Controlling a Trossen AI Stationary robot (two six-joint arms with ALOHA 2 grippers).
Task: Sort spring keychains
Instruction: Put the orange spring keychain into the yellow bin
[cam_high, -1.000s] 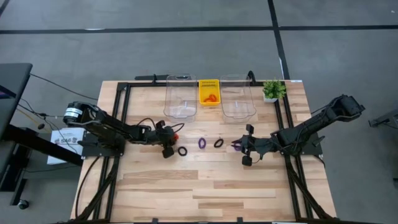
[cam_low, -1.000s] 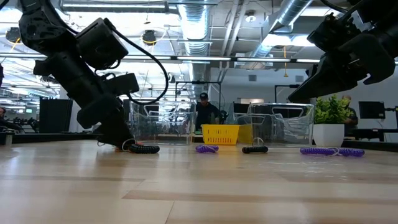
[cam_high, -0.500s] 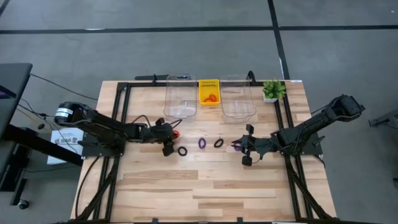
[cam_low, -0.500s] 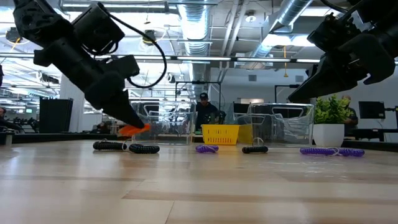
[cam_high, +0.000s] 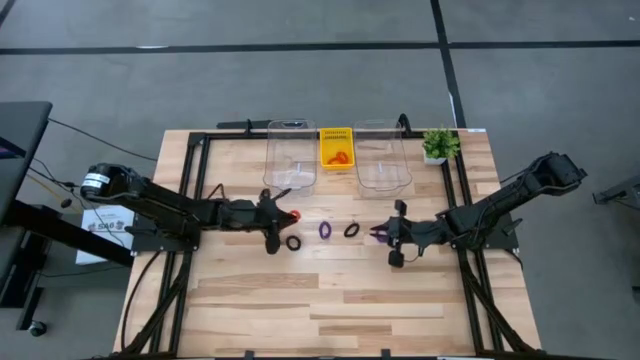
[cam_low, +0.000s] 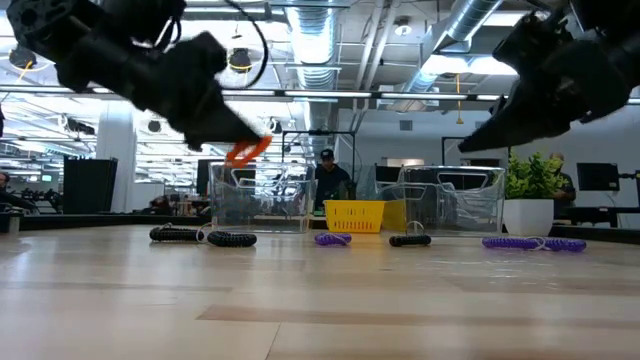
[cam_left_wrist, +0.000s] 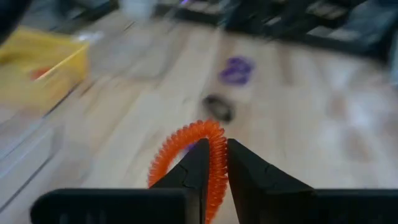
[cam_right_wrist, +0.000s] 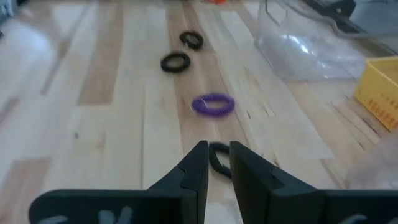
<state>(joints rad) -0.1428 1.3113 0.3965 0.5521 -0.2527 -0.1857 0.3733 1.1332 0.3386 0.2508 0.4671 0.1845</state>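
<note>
Orange spring keychain lifted clear of the counter by the left arm.

An orange-red spring keychain (cam_left_wrist: 198, 155) is pinched between the closed fingers (cam_left_wrist: 194, 169) of the left gripper (cam_high: 281, 216); a second ago it was still at counter level, and it has now been raised. One sorting drop is judged imminent. Two black keychains (cam_low: 203, 237), a purple one (cam_high: 325, 230) and another black one (cam_high: 352, 230) are left on the wooden counter (cam_high: 340, 300). The right gripper (cam_high: 391, 240) is held well above purple coils (cam_low: 532, 243), its fingers close together and empty.
</note>
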